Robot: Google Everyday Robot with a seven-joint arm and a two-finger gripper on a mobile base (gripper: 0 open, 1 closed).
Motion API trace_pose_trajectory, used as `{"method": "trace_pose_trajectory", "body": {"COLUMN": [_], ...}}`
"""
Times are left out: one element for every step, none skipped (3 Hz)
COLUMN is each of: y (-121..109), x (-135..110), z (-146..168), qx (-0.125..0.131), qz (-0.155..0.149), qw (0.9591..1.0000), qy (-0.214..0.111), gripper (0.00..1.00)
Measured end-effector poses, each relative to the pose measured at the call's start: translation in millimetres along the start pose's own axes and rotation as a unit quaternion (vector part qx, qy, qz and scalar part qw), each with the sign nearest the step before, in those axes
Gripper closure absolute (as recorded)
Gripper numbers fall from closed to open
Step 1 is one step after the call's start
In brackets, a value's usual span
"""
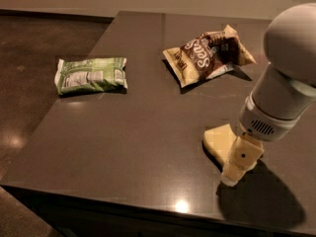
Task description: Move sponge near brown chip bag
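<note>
The pale yellow sponge (217, 140) lies on the dark table (138, 132) near its front right. My gripper (238, 163) is down at the sponge's right end and covers part of it; the white arm rises from it to the upper right. The brown chip bag (210, 53), crinkled with cream ends and white lettering, lies at the back of the table, well beyond the sponge.
A green snack bag with a white label (91, 75) lies at the left of the table. The table's front edge runs just below the gripper, and its left edge drops to a brown floor (29, 107).
</note>
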State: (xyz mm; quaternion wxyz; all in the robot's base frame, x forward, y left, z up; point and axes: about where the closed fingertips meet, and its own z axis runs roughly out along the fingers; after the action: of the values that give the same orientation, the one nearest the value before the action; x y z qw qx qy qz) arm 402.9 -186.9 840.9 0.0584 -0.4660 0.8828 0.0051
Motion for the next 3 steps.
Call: {"method": "trace_pose_trajectory", "body": {"y": [8.3,10.2,5.8], "x": [-4.7,-6.2,-10.0], "z": [6.0,6.5,-4.6], "qx": [-0.010,-0.012,-0.009], "qz": [-0.005,-0.003,0.001], "qw": [0.9999,0.9999,0.9999], "qy": [0.005,0.007,0.011], "gripper": [0.23,0.45,0.76]}}
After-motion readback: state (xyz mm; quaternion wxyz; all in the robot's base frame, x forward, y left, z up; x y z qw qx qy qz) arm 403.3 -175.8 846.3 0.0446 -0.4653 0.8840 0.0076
